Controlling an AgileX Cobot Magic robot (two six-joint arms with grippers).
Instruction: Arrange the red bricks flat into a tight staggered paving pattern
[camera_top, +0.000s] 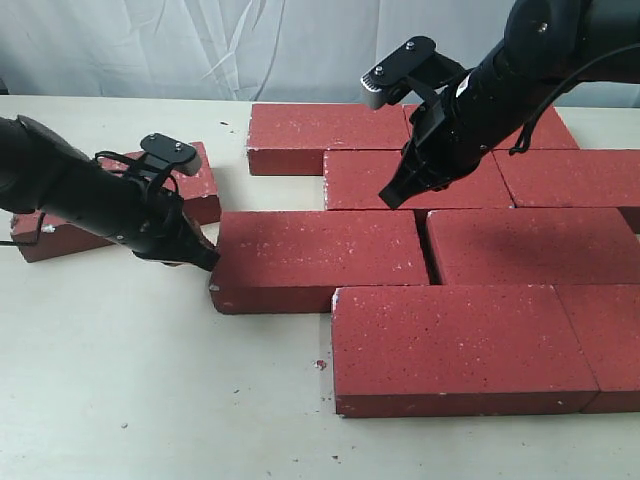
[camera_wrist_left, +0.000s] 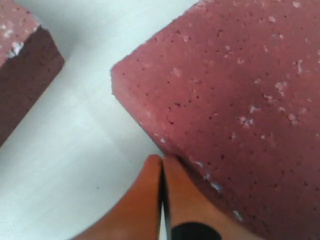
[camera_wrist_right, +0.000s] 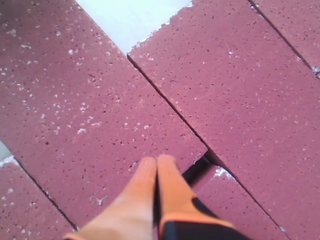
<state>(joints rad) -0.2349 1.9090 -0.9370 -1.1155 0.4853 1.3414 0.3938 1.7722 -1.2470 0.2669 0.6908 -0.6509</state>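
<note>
Rough, white-speckled rectangular red bricks (camera_top: 450, 345)

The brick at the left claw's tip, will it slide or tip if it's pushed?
The brick lies on its broad face, so it probably slides, not tips. It looks solid and thick, likely heavy. Its rough surface may drag.

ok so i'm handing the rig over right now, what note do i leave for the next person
Tools: the left tool is shut and empty, tips at the left end of the third-row left brick. The right tool is shut and empty, low over the second-row left brick.
Done: eight red bricks lie flat in four staggered rows.
Left to do: a dark gap separates the third-row left brick from its right neighbour; probably push it shut. A loose brick sits apart by the left arm, not yet placed.
</note>
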